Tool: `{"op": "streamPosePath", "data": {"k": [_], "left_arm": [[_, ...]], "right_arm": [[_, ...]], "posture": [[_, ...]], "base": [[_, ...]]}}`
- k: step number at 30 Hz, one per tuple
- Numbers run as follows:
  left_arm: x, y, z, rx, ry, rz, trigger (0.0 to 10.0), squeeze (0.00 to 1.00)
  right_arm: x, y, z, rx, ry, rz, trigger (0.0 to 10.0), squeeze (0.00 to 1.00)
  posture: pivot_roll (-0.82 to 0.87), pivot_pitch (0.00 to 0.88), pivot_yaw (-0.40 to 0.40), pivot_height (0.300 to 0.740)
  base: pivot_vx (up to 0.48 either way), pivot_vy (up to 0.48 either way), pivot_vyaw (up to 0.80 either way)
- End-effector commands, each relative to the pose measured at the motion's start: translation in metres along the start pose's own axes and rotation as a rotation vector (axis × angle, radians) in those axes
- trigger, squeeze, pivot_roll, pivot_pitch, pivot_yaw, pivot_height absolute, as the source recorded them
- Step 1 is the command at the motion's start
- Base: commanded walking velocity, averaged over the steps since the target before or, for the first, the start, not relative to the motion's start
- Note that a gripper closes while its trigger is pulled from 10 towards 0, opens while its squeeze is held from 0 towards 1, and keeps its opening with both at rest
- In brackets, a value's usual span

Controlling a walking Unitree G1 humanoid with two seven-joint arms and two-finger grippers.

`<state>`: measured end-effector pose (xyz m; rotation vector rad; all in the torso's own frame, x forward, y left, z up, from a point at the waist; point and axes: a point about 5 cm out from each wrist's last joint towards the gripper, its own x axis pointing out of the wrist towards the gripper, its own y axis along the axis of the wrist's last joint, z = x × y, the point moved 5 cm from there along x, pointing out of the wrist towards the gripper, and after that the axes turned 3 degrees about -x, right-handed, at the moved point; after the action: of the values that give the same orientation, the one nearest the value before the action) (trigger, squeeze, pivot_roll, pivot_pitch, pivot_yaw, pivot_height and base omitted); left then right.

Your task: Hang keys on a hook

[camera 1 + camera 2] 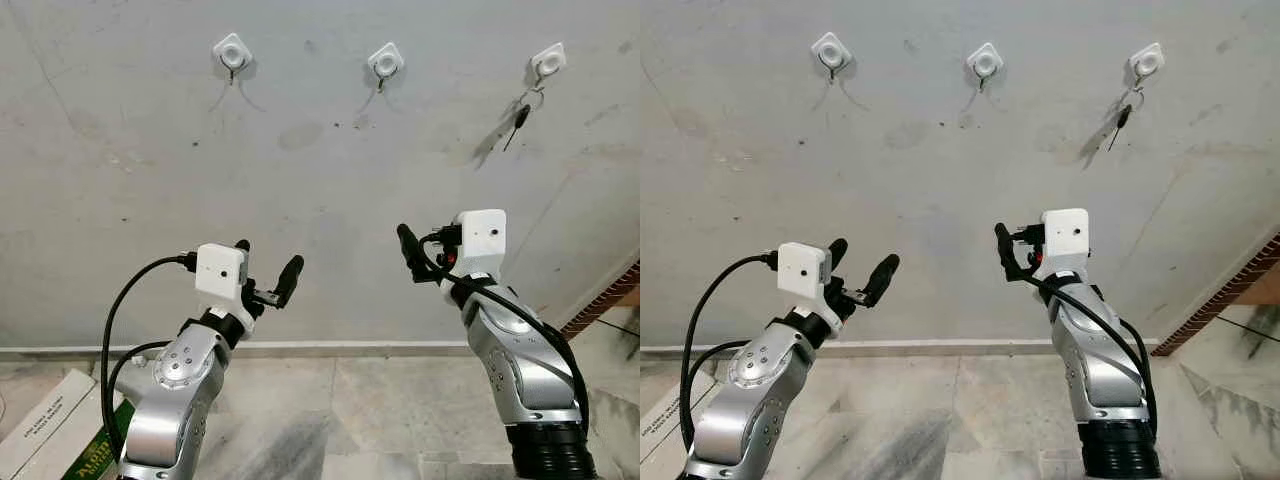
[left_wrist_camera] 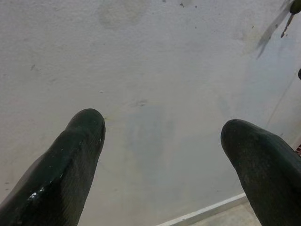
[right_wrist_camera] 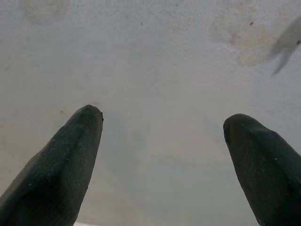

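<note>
We see a grey wall (image 1: pixel 320 200) with three white hooks in a row near the top of the frame. The keys (image 1: pixel 522 108) hang from the hook at the upper right (image 1: pixel 547 62), touching it, with their long side pointing down and a little to the left. The middle hook (image 1: pixel 385 61) and the hook at the upper left (image 1: pixel 232 51) have nothing on them. Our left gripper (image 1: pixel 268 268) is in the lower left of the frame with its two black fingers spread apart and nothing between them. Our right gripper (image 1: pixel 420 252) is near the lower middle right; in its wrist view the two fingers (image 3: pixel 61 160) are also spread apart and hold nothing. The keys sit up and to the right of both grippers, well apart from them, and the right arm is the nearer one. We think the hanging looks done, so the next move may just be to lower the arms. The left wrist view shows something the right wrist view does not: the tip of the hanging keys (image 2: pixel 287 26) in its far corner. The right wrist view shows a dark shadow there, but we cannot tell what casts it. The eye views show the floor tiles (image 1: pixel 380 410) and a box (image 1: pixel 40 430) at the lower left.
</note>
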<state>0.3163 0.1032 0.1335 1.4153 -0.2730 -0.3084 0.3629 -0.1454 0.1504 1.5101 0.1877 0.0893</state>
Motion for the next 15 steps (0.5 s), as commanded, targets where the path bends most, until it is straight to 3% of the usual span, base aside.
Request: {"op": "streamPosePath", "data": {"k": [1,15], "left_arm": [[0.0011,0.001,-0.003,-0.008,0.017,-0.001,10.0,0.0],[-0.0007,-0.0015,-0.0067,-0.014,0.052,-0.003,10.0,0.0]], "right_arm": [[0.0013,0.001,0.0,0.004,0.002,-0.002,10.0,0.0],[0.0026,-0.0032,0.001,0.012,0.008,-0.029,10.0,0.0]], "posture": [[-0.01,0.0,0.003,0.74],[-0.01,0.0,-0.019,0.74]], "base": [[0.0,0.0,-0.79],[0.0,0.0,-0.79]]}}
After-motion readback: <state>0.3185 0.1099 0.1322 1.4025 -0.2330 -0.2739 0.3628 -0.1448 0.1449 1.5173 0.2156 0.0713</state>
